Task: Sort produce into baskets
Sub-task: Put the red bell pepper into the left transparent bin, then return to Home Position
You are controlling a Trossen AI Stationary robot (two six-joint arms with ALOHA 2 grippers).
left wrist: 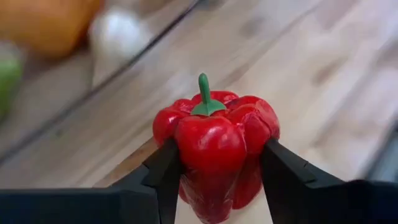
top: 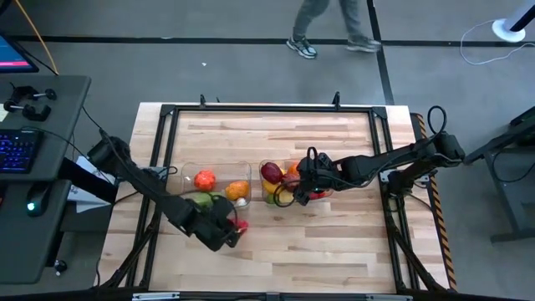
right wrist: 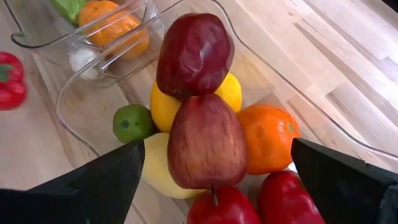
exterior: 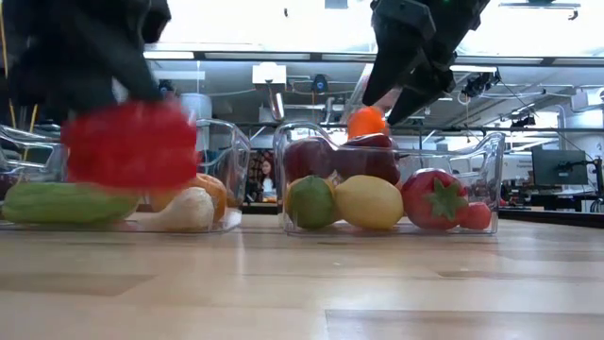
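My left gripper (top: 234, 227) is shut on a red bell pepper (left wrist: 214, 143) just near of the left clear tub (top: 185, 167). That tub holds a tomato (top: 205, 179), an orange piece (top: 237, 190), a green piece and a white one. My right gripper (right wrist: 217, 149) is open above the right clear tub (top: 262, 180), its fingers wide on either side of the piled fruit without touching it. This tub holds a maroon apple (right wrist: 196, 53), a red apple (right wrist: 208, 140), an orange (right wrist: 267, 137), lemons, a lime (right wrist: 132, 122) and red pieces. My left gripper pinches the pepper's body on two opposite sides (left wrist: 186, 155) between its two fingers (left wrist: 163, 177). The green stem (left wrist: 204, 93) points away from the gripper. The fingers come slanting down from the table's left. In the low view the pepper (exterior: 132, 142) hangs clear of the table.
A black frame (top: 251, 109) runs round the wooden table. Bare wood (top: 318, 251) lies near of the tubs and toward the far edge. A desk with a keyboard (top: 17, 150) stands to the left. A person's legs (top: 330, 25) pass beyond the far edge.
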